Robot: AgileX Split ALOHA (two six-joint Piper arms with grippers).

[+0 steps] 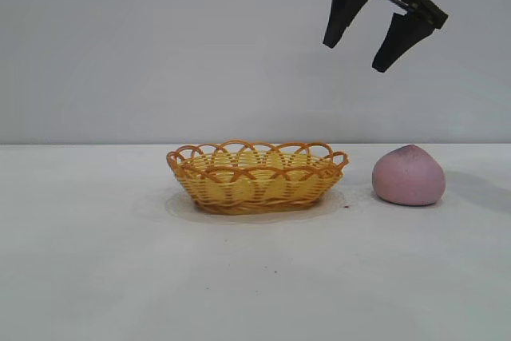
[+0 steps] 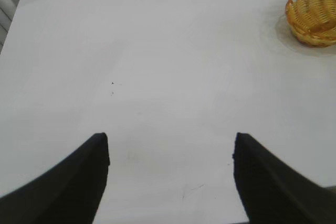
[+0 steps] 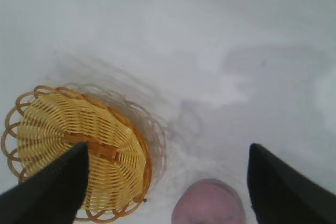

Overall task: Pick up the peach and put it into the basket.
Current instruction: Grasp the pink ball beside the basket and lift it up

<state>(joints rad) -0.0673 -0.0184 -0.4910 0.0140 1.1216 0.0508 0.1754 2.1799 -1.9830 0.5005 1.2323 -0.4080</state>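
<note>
On white table [image 1: 96, 261], one basket [image 1: 255, 177], seemingly empty, one peach [image 1: 408, 176], right end effector [image 1: 358, 52] spread above.

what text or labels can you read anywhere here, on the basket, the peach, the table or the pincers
None: no words, numbers, brand marks or signs show in any view.
The wicker basket is plain weave.
The peach has a bare matte skin.
The white table carries only a few tiny dark specks, not writing.
The right pincer and left pincer are plain black, unmarked.
</note>
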